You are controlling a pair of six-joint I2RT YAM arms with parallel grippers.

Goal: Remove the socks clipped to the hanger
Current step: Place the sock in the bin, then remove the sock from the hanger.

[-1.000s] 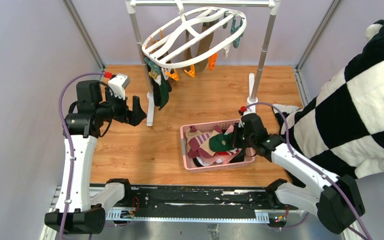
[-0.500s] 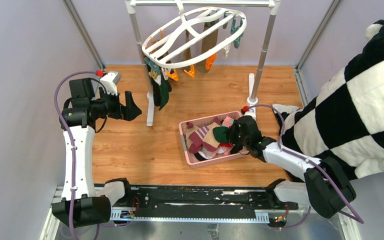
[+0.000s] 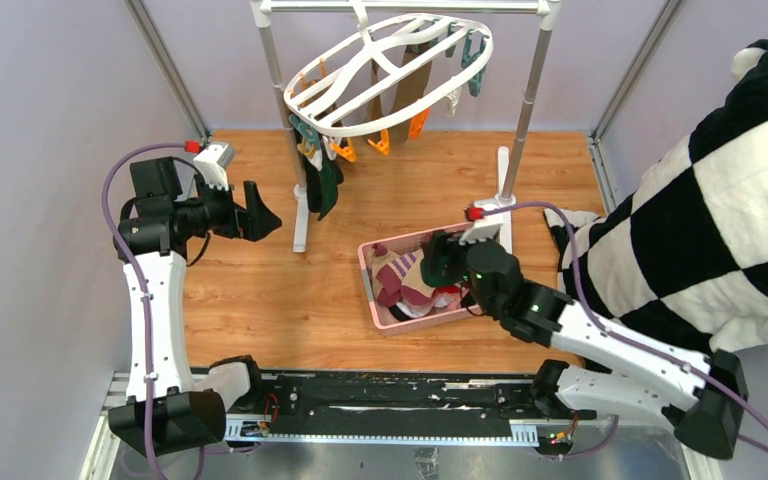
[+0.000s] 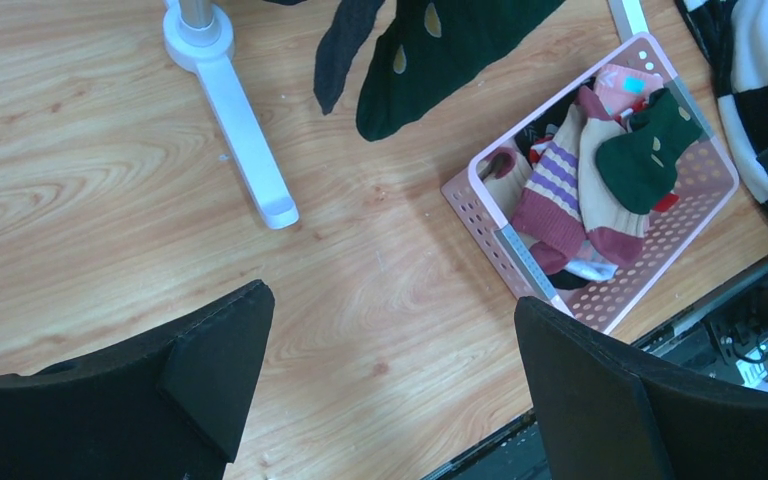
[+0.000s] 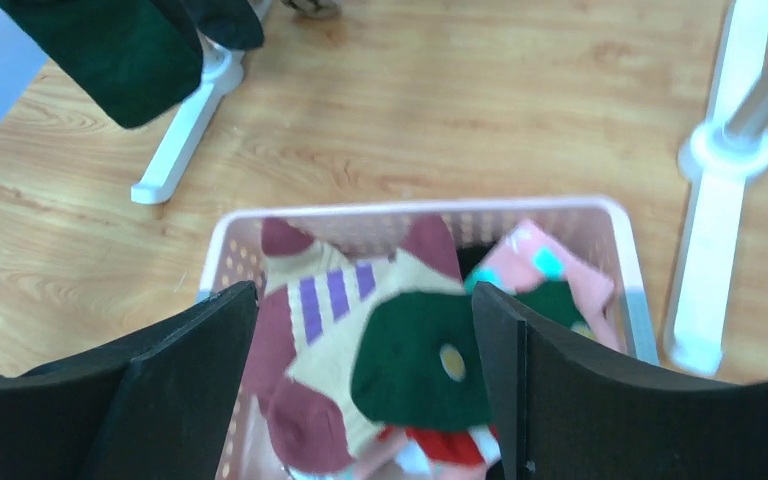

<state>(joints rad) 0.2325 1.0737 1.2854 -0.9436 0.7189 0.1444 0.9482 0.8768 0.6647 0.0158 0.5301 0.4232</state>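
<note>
The white oval hanger (image 3: 390,70) hangs from the rack's top bar. Dark green and black socks (image 3: 322,185) stay clipped at its near-left edge, and brown socks (image 3: 415,85) hang at the back. In the left wrist view the dark green sock (image 4: 440,50) dangles at the top. My left gripper (image 3: 260,212) (image 4: 390,300) stands open and holds nothing, left of those socks. My right gripper (image 3: 440,265) (image 5: 365,300) is open above the pink basket (image 5: 410,208). A green sock (image 5: 420,365) lies on the pile below its jaws.
The grey pole rack (image 3: 525,100) stands on white feet (image 4: 245,150) (image 5: 715,260) either side of the pink basket (image 3: 372,285). A large black-and-white checked plush (image 3: 720,200) fills the right side. Walls close in left and right.
My right gripper opened over the basket and let go of the green sock, which now lies on the pile. The right arm swung left; the left arm drew back slightly.
</note>
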